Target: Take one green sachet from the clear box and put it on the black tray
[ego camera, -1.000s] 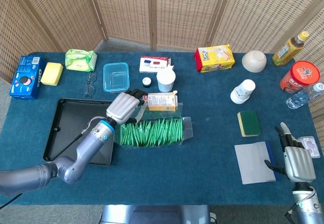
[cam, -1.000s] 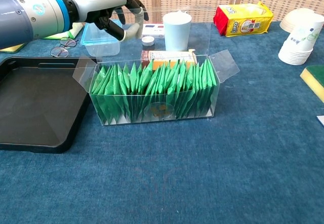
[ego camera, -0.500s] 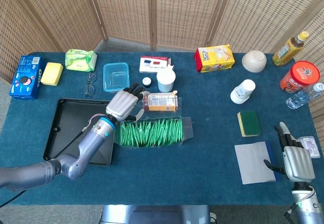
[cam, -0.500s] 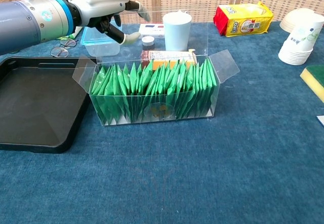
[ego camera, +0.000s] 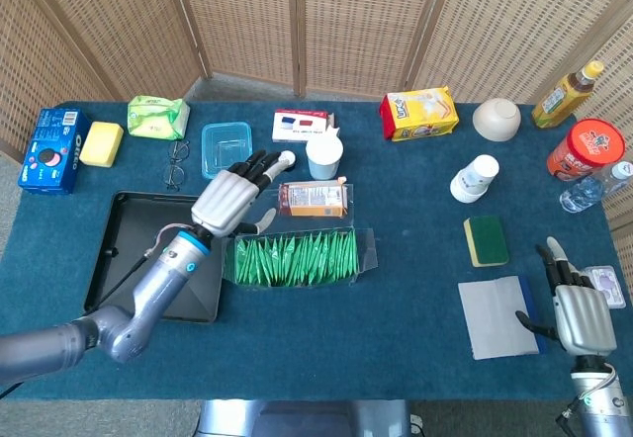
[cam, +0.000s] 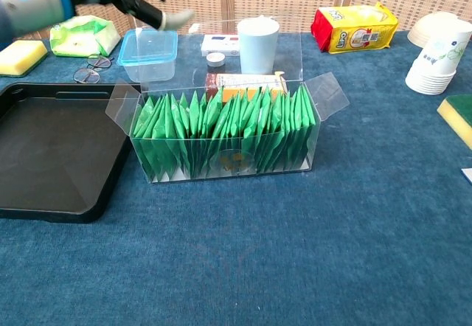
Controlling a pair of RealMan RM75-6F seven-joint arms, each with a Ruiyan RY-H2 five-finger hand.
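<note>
The blue tabletop (ego camera: pixel 396 289) carries the black tray (ego camera: pixel 124 234) at the left, bare inside. Just right of it stands the clear box (cam: pixel 221 138), flaps open, packed with upright green sachets (cam: pixel 228 130). The left robot hand (ego camera: pixel 229 200) hangs above the box's left end, fingers spread, holding nothing. The right robot hand (ego camera: pixel 579 313) hangs above the tabletop's right edge, fingers loosely apart, empty.
</note>
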